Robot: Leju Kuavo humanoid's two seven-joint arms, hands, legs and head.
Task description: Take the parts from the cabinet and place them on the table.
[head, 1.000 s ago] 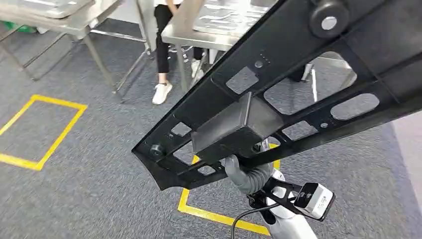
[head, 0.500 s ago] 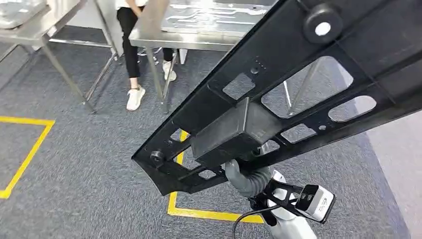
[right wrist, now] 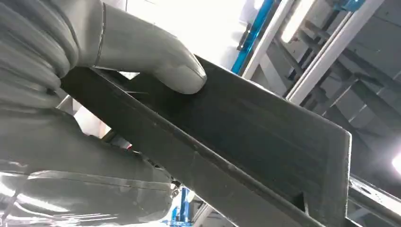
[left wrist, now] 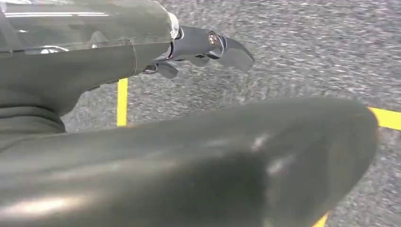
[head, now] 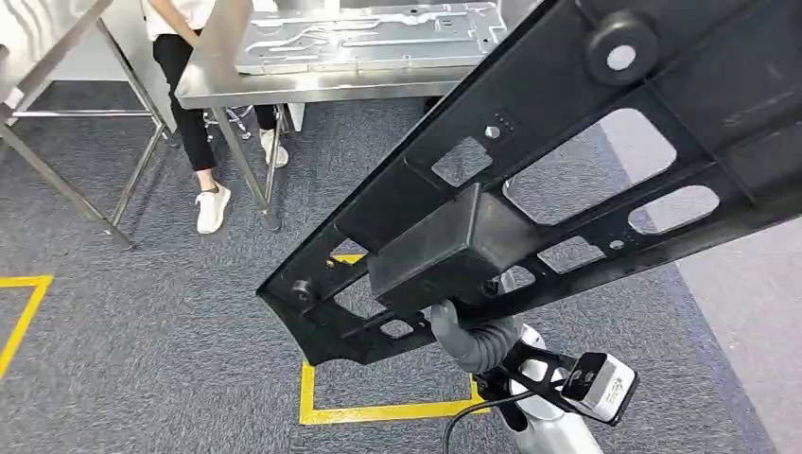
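The right hand (head: 470,338) grips the long black part (head: 567,161) from below, at its box-shaped block; in the right wrist view the grey thumb (right wrist: 161,56) presses flat on the part's dark surface (right wrist: 255,142). The part is held tilted above the grey carpet (head: 142,359), well apart from the steel table (head: 312,87), which carries a flat metal panel (head: 369,36). The left hand (left wrist: 208,47) hangs above the carpet holding nothing, its dark fingers loosely apart.
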